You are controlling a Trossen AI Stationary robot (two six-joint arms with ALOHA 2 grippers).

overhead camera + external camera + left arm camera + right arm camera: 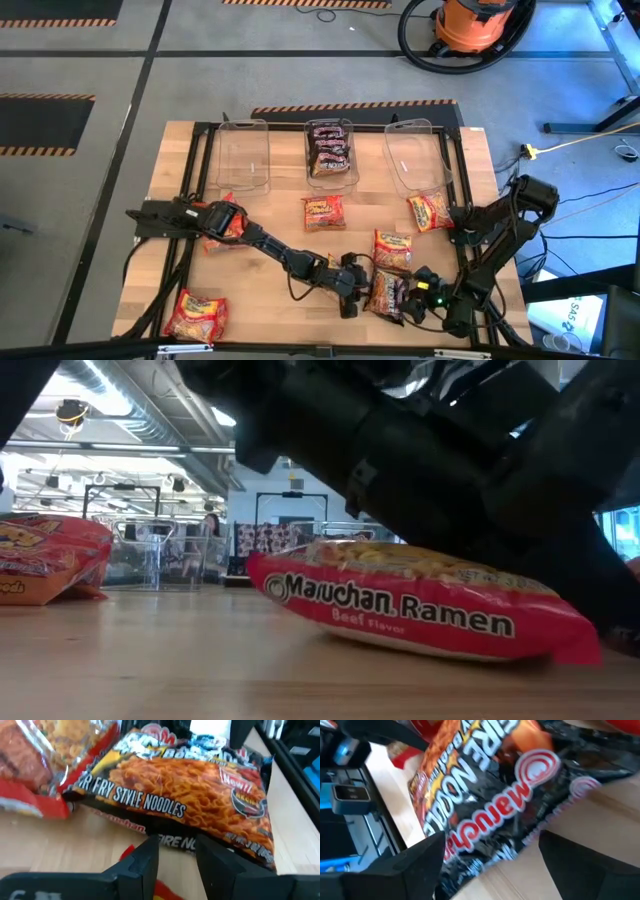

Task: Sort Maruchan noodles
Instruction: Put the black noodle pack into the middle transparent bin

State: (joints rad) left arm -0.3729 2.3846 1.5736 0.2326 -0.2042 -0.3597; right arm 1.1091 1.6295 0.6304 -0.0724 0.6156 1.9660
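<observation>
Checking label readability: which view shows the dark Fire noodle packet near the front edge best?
The left wrist view: the dark packet fills the frame, face up, print legible, just past the left gripper. The right wrist view shows it close but skewed and upside down. The high view shows it small between both grippers. In the low view I cannot pick it out.

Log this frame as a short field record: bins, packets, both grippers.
bins: three clear bins at the table's far edge; middle bin holds dark packets, left bin and right bin look empty
loose packets: several on the table, one at the near left corner
dark packet: near edge, between both grippers
left gripper: beside the dark packet, fingers slightly apart
right gripper: open, at the packet's other side
</observation>
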